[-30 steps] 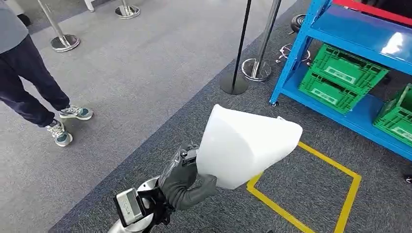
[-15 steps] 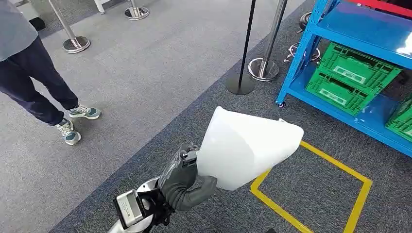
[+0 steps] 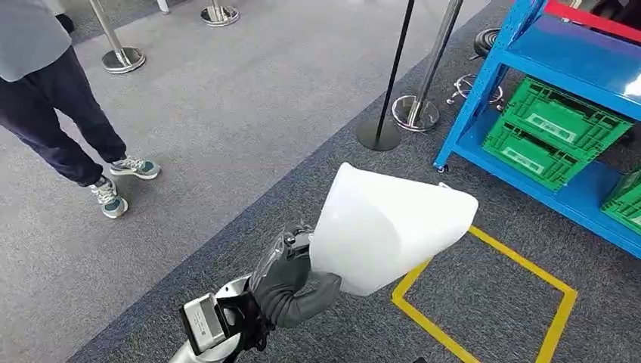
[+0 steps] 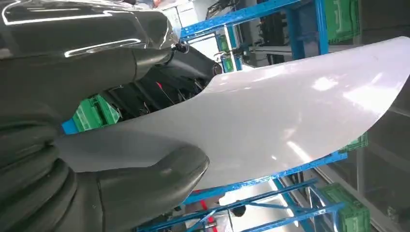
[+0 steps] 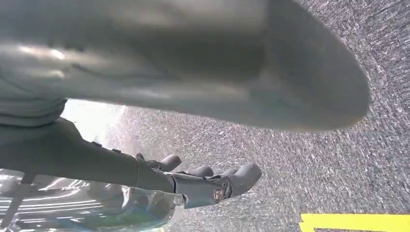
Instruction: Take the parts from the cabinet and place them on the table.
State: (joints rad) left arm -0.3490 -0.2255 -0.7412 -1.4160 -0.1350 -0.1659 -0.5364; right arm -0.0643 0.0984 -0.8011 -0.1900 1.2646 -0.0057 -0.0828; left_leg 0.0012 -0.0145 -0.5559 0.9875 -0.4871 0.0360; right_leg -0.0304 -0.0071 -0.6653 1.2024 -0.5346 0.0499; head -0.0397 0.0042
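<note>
A large white curved shell part is held up in front of me, above the dark carpet. My left hand grips its near edge, thumb wrapped under the rim. The left wrist view shows the grey thumb pressed on the glossy white part, with blue cabinet frames behind it. In the right wrist view my right hand hangs over the carpet, its dark fingers apart and holding nothing. The blue cabinet stands at the upper right.
Green crates sit on the cabinet's lower shelf. Stanchion posts with round bases stand left of the cabinet. A yellow taped square marks the carpet below the part. A person stands at the upper left on lighter floor.
The whole picture has shifted, so the camera has moved: cabinet, posts and person sit further right. My left hand keeps the same hold on the white part.
</note>
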